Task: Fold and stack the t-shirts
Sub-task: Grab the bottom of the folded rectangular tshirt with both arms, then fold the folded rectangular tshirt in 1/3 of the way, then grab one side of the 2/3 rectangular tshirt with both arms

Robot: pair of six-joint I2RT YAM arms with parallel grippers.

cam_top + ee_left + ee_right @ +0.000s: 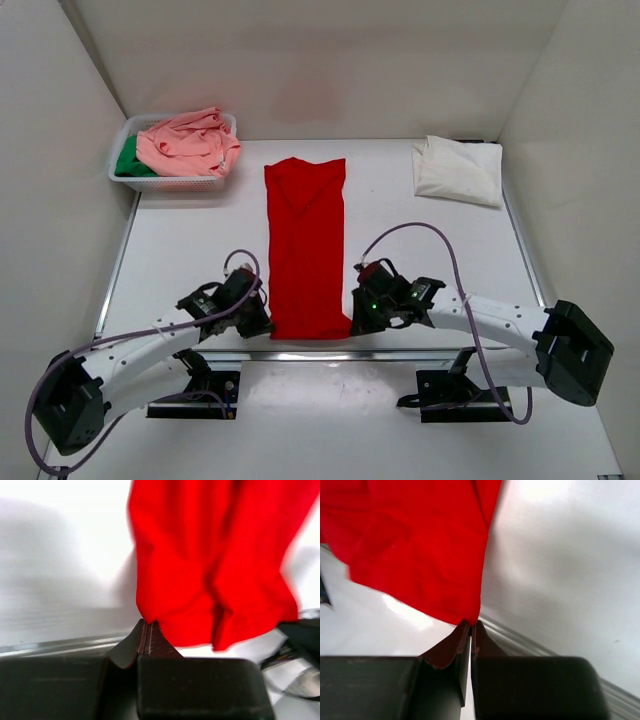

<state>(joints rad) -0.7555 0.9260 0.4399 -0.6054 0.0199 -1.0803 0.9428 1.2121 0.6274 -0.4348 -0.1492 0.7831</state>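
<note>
Now, with left gripper (266, 322) and right gripper (356, 320) clenched on near corners of the red shirt (305, 240), both should lift evenly, hem taut.

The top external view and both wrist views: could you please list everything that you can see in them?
red t-shirt: one, bright red, long folded strip down the middle of the table
cream-white t-shirt: one, cream-white, folded, far right corner
salmon-pink t-shirt: one, salmon-pink, heaped in the basket
green t-shirt: one, green, in the basket's left end, beside the pink one
basket: one, white mesh, far left corner
table: one, white, walled on three sides
left fingers: one pair, dark, shut on the red t-shirt's near left corner
right fingers: one pair, dark, shut on its near right corner
</note>
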